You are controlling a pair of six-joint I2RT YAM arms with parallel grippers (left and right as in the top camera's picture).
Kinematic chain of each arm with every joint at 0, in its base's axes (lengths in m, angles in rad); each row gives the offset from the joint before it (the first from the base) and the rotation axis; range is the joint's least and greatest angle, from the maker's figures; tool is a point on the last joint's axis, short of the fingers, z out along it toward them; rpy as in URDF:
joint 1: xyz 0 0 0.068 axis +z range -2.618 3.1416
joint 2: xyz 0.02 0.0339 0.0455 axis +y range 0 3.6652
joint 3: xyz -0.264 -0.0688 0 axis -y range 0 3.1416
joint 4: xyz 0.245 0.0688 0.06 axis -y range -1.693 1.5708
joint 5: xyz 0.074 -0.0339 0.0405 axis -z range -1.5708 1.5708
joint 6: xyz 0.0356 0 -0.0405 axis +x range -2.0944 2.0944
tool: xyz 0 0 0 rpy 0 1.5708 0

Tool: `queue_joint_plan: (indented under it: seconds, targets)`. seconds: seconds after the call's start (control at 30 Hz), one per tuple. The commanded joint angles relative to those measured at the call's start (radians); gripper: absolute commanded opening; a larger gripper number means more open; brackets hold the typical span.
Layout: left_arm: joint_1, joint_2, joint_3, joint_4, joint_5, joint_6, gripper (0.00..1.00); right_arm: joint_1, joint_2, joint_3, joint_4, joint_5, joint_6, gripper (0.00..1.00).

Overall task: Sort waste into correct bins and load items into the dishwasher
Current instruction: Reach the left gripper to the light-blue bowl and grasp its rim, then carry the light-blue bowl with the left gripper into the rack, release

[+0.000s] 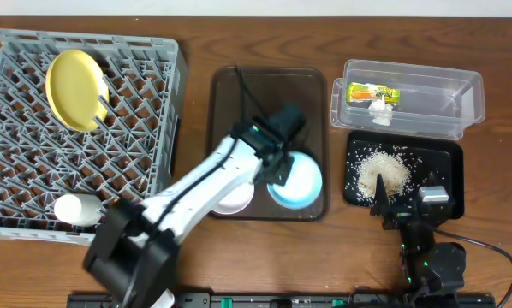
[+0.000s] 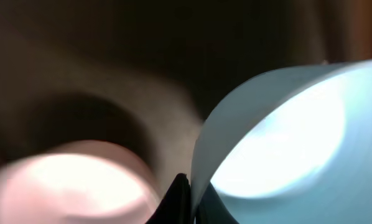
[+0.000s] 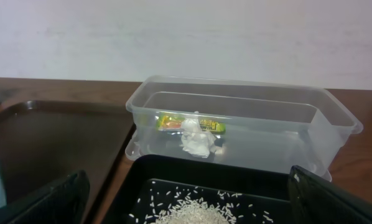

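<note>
My left gripper (image 1: 277, 167) is shut on the rim of the light blue bowl (image 1: 297, 181), which is held up above the dark brown serving tray (image 1: 239, 85). In the left wrist view the jaws (image 2: 189, 190) pinch the bowl's wall (image 2: 285, 137). The white bowl (image 1: 235, 198) lies right beside it and also shows in the left wrist view (image 2: 68, 180). The yellow plate (image 1: 74, 88) stands in the grey dish rack (image 1: 136, 128). My right gripper (image 1: 406, 198) is open and empty over the black tray (image 1: 449, 162), above the rice crumbs (image 1: 384, 171). The clear tub (image 1: 461, 94) holds the snack wrapper (image 1: 372, 91) and the white scrap (image 1: 380, 109).
A white rounded object (image 1: 76, 208) lies at the rack's front edge. In the right wrist view the tub (image 3: 335, 118) stands just behind the black tray (image 3: 173, 171), with the rice (image 3: 198, 211) between my open fingers (image 3: 187, 183). A pale wall lies beyond the table.
</note>
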Motion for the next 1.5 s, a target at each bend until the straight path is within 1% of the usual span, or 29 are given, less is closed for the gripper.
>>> queue_joint_plan:
  seconds: [0.0,0.13,0.17,0.23,0.3,0.37,0.47,0.57,0.6,0.67,0.73,0.87,1.0,1.23,1.47]
  targets:
    - [0.055,-0.114,0.114,-0.043,-0.275,0.101,0.06,-0.008,-0.006,-0.003,-0.002,-0.003,-0.008,0.99]
    - [0.128,-0.184,0.125,-0.041,-0.686,0.261,0.06,-0.008,-0.006,-0.003,-0.002,-0.003,-0.008,0.99]
    - [0.154,-0.187,0.125,-0.036,-0.809,0.314,0.06,-0.008,-0.006,-0.003,-0.001,-0.003,-0.008,0.99]
    - [0.2,-0.18,0.124,-0.016,-0.967,0.39,0.06,-0.008,-0.006,-0.003,-0.002,-0.003,-0.008,0.99]
    - [0.259,-0.163,0.124,0.032,-1.084,0.436,0.06,-0.008,-0.006,-0.003,-0.002,-0.003,-0.008,0.99]
    - [0.32,-0.145,0.124,0.095,-1.14,0.449,0.06,-0.008,-0.006,-0.003,-0.002,-0.003,-0.008,0.99]
    - [0.411,-0.112,0.124,0.19,-1.147,0.48,0.06,-0.008,-0.006,-0.003,-0.001,-0.003,-0.008,0.99]
    - [0.492,-0.065,0.124,0.322,-1.147,0.57,0.06,-0.008,-0.006,-0.003,-0.002,-0.003,-0.008,0.99]
    - [0.529,-0.034,0.124,0.397,-1.147,0.622,0.06,-0.008,-0.006,-0.003,-0.002,-0.003,-0.008,0.99]
    - [0.557,0.001,0.124,0.453,-1.147,0.675,0.06,-0.008,-0.006,-0.003,-0.002,-0.003,-0.008,0.99]
    - [0.573,0.037,0.124,0.494,-1.148,0.702,0.06,-0.008,-0.006,-0.003,-0.002,-0.003,-0.008,0.99]
    - [0.58,0.103,0.124,0.544,-1.148,0.713,0.06,-0.008,-0.006,-0.003,-0.002,-0.003,-0.008,0.99]
    - [0.578,0.17,0.124,0.59,-1.148,0.754,0.06,-0.008,-0.006,-0.003,-0.002,-0.003,-0.008,0.99]
    - [0.578,0.255,0.124,0.59,-1.149,0.753,0.06,-0.008,-0.006,-0.003,-0.002,-0.003,-0.008,0.99]
    - [0.544,0.269,0.124,0.59,-1.148,0.753,0.08,-0.008,-0.006,-0.003,-0.002,-0.003,-0.008,0.99]
